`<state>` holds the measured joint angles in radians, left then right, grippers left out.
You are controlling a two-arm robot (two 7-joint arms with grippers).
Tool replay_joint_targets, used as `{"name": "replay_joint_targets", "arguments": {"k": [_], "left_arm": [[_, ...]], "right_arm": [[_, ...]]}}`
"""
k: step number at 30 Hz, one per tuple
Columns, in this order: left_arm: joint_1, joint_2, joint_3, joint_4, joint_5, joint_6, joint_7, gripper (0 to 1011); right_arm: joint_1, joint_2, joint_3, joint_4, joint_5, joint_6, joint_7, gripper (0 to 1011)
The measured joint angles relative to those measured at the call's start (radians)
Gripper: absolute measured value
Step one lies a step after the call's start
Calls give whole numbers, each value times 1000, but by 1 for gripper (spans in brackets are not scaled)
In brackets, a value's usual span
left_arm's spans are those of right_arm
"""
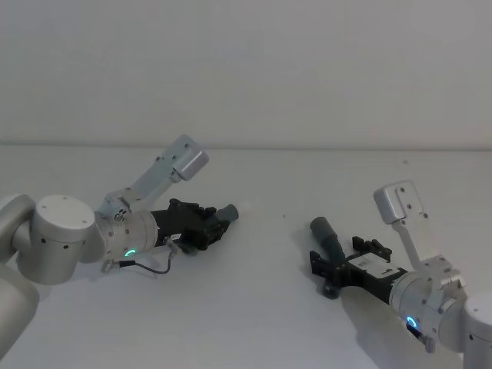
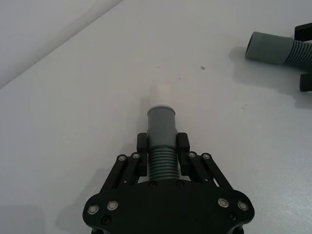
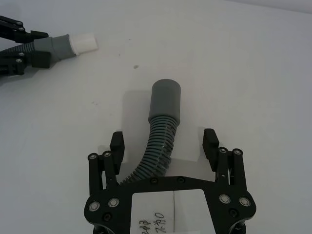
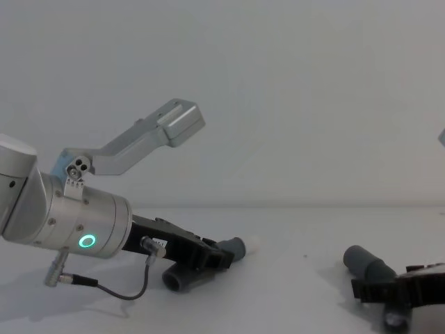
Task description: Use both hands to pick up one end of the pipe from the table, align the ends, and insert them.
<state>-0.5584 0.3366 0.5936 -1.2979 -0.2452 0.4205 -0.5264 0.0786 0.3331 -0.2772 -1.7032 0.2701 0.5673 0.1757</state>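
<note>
The left claw [image 2: 162, 146] was pinching the ribbed part of the hose piece with the white tip [image 2: 161, 122], just behind its smooth cuff. It held the piece low over the white worktop [image 1: 261, 307], but I could not tell if the tip touched it. The right claw [image 3: 164, 141] was spread wide, with one finger on each side of the hose piece with the wide grey cuff [image 3: 165, 100]. That piece lay flat on the worktop, and neither finger seemed to touch it. The two pieces were well apart. I think the right side was at the grabbing step. To do it well, the right claw should squeeze the ribs close behind the cuff, so the bendy hose cannot flop. The hose curved to one side, so it should be centred first. After that, the open mouth should face the white tip in one straight line, and the push should be slow.
</note>
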Motion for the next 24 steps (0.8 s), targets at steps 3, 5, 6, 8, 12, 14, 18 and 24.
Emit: {"name": "replay_joint_targets", "arguments": {"k": [3,5,6,8,12,14,18,24], "left_arm": [[0,0,0,0,0,0,0,347],[0,0,0,0,0,0,0,347],[0,0,0,0,0,0,0,347],[0,0,0,0,0,0,0,347],[0,0,0,0,0,0,0,347],[0,0,0,0,0,0,0,347],[0,0,0,0,0,0,0,347],[0,0,0,0,0,0,0,347]], "right_arm": [[1,-2,1,2,-1,1,-1,892],[2,-3,1,2,-1,2,-1,846],[2,-4,1,3,-1,2,-1,828],[2,-5,2,3,-1,3,-1,756],[3,-6,2,4,-1,4,-2,642],[3,-6,2,4,-2,4,-2,559],[4,-7,2,5,-2,4,-2,487],[4,-8,3,5,-2,5,-3,305]]}}
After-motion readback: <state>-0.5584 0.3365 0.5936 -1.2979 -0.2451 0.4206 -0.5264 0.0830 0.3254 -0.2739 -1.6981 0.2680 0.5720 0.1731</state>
